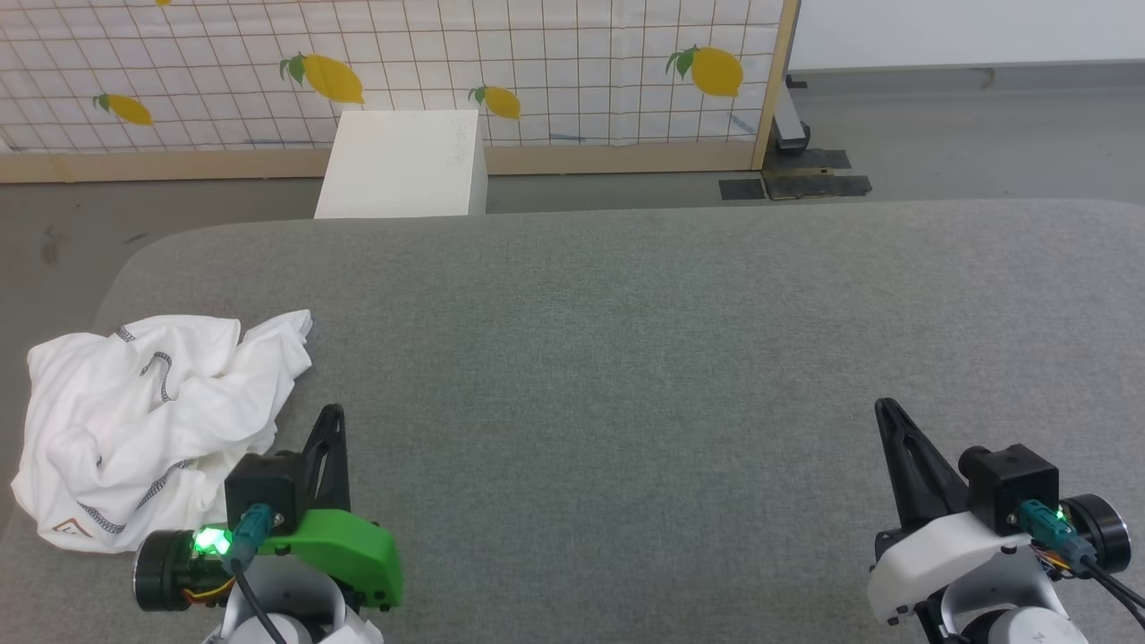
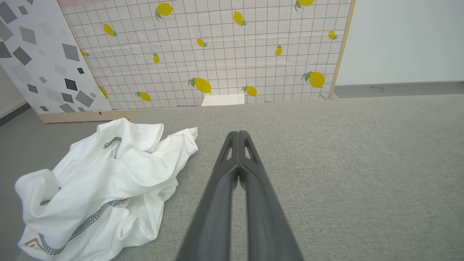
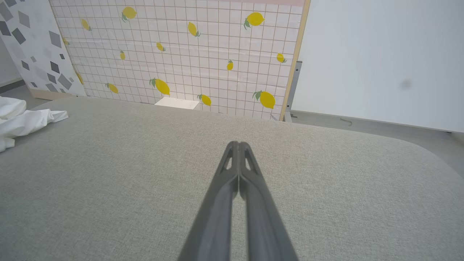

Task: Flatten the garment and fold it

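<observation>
The garment (image 1: 152,420) is a white shirt with dark zigzag stitching, lying crumpled in a heap at the near left corner of the grey padded table (image 1: 626,358). A tan patch peeks out at its lower left edge. My left gripper (image 1: 333,413) is shut and empty, just to the right of the heap and apart from it. In the left wrist view the garment (image 2: 105,185) lies left of the shut left gripper (image 2: 239,133). My right gripper (image 1: 886,407) is shut and empty at the near right, far from the cloth. The right wrist view catches the garment (image 3: 21,117) at its left edge, with the right gripper (image 3: 239,143) over bare table.
A rigid white box (image 1: 402,165) stands on the floor beyond the table's far edge. Behind it a lemon-patterned grid panel (image 1: 537,72) with a wooden frame closes off the back. Grey floor lies to the left and far right of the table.
</observation>
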Motion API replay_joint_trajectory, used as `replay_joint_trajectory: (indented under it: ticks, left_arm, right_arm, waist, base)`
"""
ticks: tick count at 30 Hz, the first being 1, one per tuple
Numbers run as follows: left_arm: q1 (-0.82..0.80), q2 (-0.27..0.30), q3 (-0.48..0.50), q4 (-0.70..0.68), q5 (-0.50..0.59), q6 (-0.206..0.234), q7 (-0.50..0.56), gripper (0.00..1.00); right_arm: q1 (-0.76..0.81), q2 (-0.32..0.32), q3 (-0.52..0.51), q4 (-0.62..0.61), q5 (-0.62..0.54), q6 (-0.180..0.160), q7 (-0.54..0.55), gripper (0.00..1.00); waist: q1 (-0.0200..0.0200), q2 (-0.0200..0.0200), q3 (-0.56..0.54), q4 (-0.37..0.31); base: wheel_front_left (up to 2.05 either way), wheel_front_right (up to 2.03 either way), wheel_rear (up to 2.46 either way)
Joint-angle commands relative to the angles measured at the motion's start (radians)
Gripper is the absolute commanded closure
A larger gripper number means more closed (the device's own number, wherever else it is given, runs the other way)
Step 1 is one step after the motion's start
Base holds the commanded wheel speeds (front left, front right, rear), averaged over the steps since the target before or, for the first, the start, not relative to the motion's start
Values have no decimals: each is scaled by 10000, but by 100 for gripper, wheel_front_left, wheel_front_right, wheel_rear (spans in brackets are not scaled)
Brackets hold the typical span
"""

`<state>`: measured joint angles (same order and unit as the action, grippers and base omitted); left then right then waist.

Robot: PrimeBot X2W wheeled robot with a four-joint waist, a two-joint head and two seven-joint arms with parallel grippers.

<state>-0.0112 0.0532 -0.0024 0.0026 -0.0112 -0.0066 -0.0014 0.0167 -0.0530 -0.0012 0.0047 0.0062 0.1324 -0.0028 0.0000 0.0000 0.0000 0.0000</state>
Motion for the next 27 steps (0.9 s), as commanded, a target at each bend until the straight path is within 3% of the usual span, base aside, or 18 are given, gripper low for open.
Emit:
replay_joint_trajectory:
  ticks: [1,2,27]
  left_arm:
    - [112,-30,24,-26,112,66,14,100]
    - [0,0,4,0,0,0,0,0]
    - [-220,29,-418,435,-341,258,-434,0]
  right_arm:
    - [-167,28,12,-47,-62,-17,28,100]
    - [0,0,2,0,0,0,0,0]
    - [12,2,-94,62,200,-3,-269,0]
  waist:
    - [0,0,0,0]
    - [0,0,0,0]
    - [0,0,-12,430]
  base:
    - [0,0,0]
    - [0,0,0]
    - [0,0,0]
